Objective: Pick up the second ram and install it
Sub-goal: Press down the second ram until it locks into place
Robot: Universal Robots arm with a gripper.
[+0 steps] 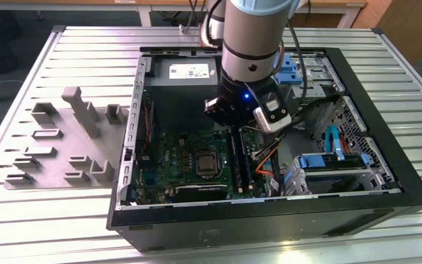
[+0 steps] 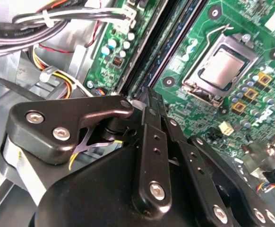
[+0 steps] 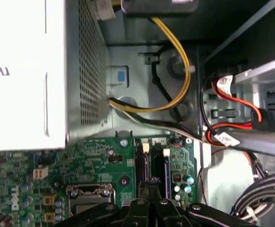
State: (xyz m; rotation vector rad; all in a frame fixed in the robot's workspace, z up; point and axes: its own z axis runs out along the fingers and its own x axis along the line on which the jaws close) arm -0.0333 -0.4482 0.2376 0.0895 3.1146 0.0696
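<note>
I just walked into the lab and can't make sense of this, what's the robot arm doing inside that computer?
The silver and black robot arm is reaching down into the open black computer case on the ribbed metal table. Its claw sits over the long black memory slots on the big green motherboard, beside the silver processor socket. A grey holder tray lies at the exterior view's left.
</note>
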